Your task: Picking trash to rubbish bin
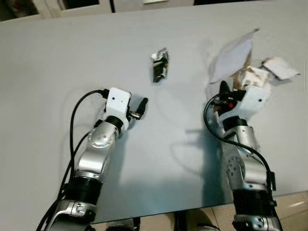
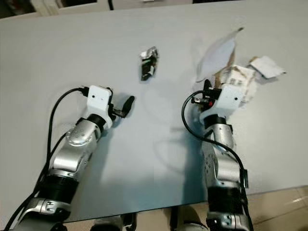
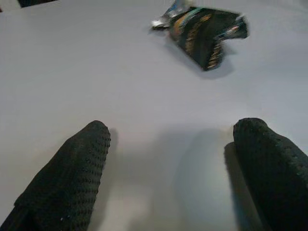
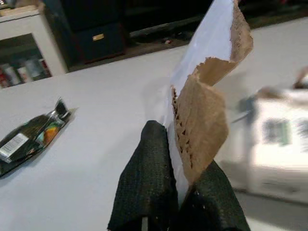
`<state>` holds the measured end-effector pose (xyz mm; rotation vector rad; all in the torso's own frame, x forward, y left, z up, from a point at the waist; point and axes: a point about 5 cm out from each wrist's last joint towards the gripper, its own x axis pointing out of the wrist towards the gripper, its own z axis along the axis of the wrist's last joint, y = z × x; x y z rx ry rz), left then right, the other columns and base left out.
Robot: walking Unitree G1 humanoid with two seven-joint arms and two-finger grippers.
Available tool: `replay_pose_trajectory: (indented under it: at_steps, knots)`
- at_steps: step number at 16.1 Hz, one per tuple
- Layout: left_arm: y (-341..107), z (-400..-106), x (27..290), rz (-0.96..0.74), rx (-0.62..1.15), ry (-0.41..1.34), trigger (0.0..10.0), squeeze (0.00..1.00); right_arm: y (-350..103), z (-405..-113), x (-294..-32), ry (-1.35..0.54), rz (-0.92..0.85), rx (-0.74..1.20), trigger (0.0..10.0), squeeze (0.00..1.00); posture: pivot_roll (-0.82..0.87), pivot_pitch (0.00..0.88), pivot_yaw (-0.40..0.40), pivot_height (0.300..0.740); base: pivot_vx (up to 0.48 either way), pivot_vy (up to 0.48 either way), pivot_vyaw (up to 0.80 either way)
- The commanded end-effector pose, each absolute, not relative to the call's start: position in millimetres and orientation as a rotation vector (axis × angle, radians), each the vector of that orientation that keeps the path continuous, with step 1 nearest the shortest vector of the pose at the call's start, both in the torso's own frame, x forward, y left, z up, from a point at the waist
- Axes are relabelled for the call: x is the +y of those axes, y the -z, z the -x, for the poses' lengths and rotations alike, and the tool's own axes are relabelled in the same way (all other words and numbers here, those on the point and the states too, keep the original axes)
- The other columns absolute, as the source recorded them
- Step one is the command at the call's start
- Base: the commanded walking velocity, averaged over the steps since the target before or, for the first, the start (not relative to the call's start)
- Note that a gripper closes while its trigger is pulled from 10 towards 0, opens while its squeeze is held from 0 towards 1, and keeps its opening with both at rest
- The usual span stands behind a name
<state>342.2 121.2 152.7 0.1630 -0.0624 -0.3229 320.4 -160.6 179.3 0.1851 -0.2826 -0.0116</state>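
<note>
Paper scrap (image 4: 202, 96) upright, pinched in right pincer (image 4: 180, 192).

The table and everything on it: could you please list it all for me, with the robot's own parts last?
Table: one, pale grey, carrying everything.
Wrapper: one, dark with silver ends, crumpled, mid-table ahead of the left gripper.
Torn paper: one, white and brown, pinched upright in the right gripper.
Carton pieces: two, white, torn, beside the paper on the right.
Cabinet: one, white, beyond the table.
Left gripper: black fingers open, low over bare table.
Right gripper: black fingers shut on the paper.
</note>
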Motion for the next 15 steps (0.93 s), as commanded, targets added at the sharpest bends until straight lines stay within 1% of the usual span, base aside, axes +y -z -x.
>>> replay_pose_trajectory:
  at_steps: [1,7,8,9,10,12,14,15]
  knots:
    - [-141,-341,114,-0.141,-0.031,0.329,10.0,0.00,-187,-308,-162,0.034,-0.144,-0.307,0.0,0.00,0.19,0.168,-0.023,0.740,0.000,0.000,0.00]
    - [-140,-346,93,-0.111,-0.056,0.351,10.0,0.00,-200,-286,-174,0.082,-0.008,-0.344,0.0,0.00,0.14,0.117,-0.041,0.740,0.000,0.000,0.00]
    - [-139,-346,89,-0.109,-0.061,0.364,10.0,0.00,-202,-281,-175,0.096,0.014,-0.343,2.7,0.00,0.13,0.112,-0.040,0.740,0.000,0.000,0.00]
    - [-139,-346,86,-0.109,-0.063,0.375,10.0,0.00,-203,-276,-177,0.111,0.036,-0.340,4.2,0.00,0.12,0.110,-0.038,0.740,0.000,0.000,0.00]
    - [-138,-348,84,-0.108,-0.061,0.387,10.0,0.00,-202,-271,-179,0.144,0.061,-0.324,10.0,0.00,0.10,0.104,-0.031,0.740,0.000,0.000,0.00]
    - [-138,-349,81,-0.110,-0.064,0.401,10.0,0.00,-201,-266,-180,0.169,0.073,-0.314,10.0,0.00,0.09,0.100,-0.026,0.740,0.000,0.000,0.00]
    - [-141,-352,74,-0.109,-0.078,0.422,10.0,0.00,-198,-258,-183,0.201,0.075,-0.294,10.0,0.00,0.08,0.093,-0.011,0.740,0.000,0.000,-0.63]
    - [-142,-352,72,-0.110,-0.081,0.430,10.0,0.00,-197,-256,-184,0.207,0.072,-0.291,10.0,0.00,0.08,0.091,-0.009,0.740,0.000,0.000,0.00]
